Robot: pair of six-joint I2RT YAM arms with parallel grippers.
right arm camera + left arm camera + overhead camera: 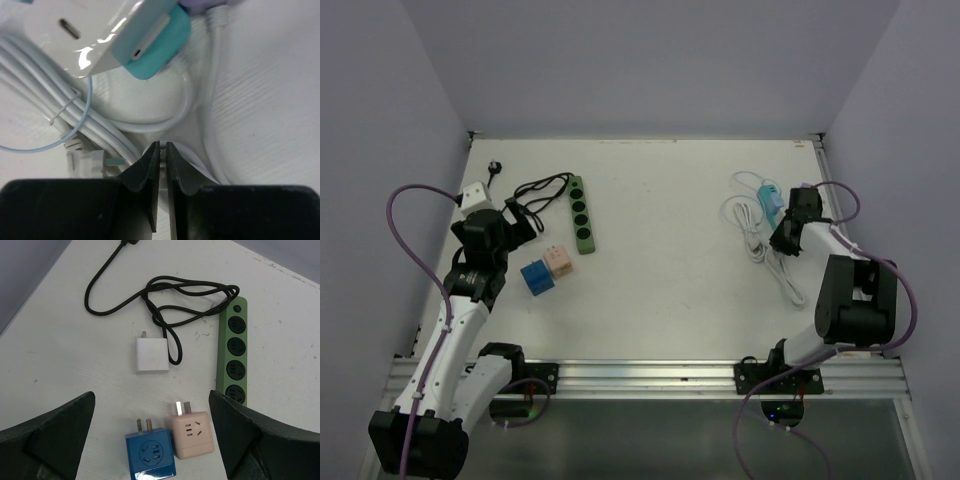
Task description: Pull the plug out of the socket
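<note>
Trouble can be expected if only the plug is pulled: the socket block [150, 45] looks small and light, so it may be dragged along with the plug not coming out. The white cords [45, 65] are bunched just beside it, and one of them may be grabbed by mistake. The right gripper [161, 150] is pressed nearly together, with only a thin slit showing, and nothing is seen pinched in it. It must be spread before anything can be gripped. The left gripper [151, 400] is spread wide and nothing is held in it. It is placed by the left edge, well apart from the block, so the block cannot be held down from there.

The socket block is found near the far right corner of the worktop. It is white and shiny with a teal end. A pale purple bit [804, 187] is seen at the end of the block, with a white cord coming out. This is judged to be the end of a separate power strip, but most of it is cut off in the right wrist view.
</note>
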